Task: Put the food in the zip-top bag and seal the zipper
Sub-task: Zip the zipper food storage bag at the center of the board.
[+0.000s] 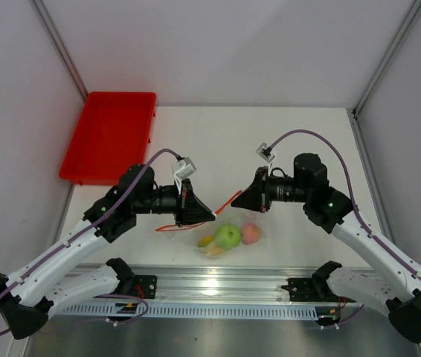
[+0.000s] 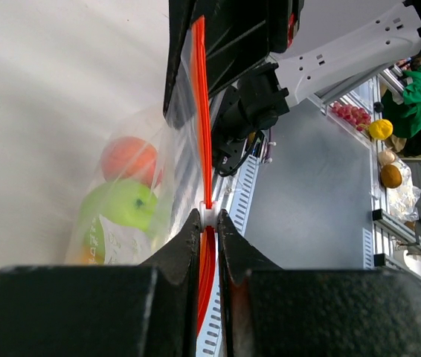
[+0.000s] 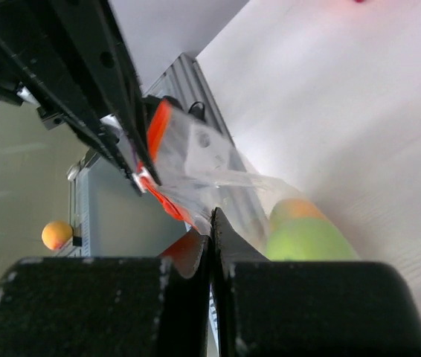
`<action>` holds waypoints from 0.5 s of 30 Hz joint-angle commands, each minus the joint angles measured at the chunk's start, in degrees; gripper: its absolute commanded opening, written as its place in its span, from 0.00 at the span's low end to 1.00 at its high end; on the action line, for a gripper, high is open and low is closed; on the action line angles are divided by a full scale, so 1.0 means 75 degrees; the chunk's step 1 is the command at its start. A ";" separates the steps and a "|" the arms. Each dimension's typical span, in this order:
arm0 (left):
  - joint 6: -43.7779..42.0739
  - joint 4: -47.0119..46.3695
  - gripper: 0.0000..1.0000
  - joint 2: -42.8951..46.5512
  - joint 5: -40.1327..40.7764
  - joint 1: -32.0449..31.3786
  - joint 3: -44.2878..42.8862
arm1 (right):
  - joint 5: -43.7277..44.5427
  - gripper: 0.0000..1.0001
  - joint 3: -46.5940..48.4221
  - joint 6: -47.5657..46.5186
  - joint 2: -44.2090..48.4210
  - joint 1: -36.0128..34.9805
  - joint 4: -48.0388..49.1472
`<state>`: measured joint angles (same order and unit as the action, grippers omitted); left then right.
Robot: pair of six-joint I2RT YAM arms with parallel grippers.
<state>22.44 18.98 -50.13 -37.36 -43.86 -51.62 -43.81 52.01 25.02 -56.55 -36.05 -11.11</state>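
Observation:
The clear zip-top bag (image 1: 229,239) hangs between my two grippers just above the table's near edge. Inside it are the green fruit (image 1: 229,236), the pinkish-orange fruit (image 1: 251,233) and the yellow-orange fruit (image 1: 207,242). The orange-red zipper (image 1: 230,201) runs taut between the grippers. My left gripper (image 1: 212,216) is shut on the zipper (image 2: 199,111) at its white slider (image 2: 207,215). My right gripper (image 1: 243,199) is shut on the bag's corner (image 3: 195,212) by the strip's end. The green fruit (image 3: 309,239) shows through the plastic in the right wrist view.
A red rectangular tray (image 1: 110,136) lies at the back left of the white table. An aluminium rail (image 1: 218,286) with the arm bases runs along the near edge. Grey walls close the left and right sides.

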 commanded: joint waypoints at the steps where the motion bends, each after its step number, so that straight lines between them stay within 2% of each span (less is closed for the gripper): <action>1: -0.0015 0.0316 0.01 0.0133 0.0001 0.0023 0.0073 | 0.0498 0.00 -0.0137 0.0308 0.0088 0.0493 0.0310; 15: -0.0155 0.0609 0.01 0.0391 0.0365 0.0023 0.0296 | 0.0756 0.00 -0.0395 0.0590 0.0123 0.1431 0.0181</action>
<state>22.20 21.28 -48.90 -34.13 -43.79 -49.95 -41.34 49.63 28.75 -56.55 -27.44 -10.92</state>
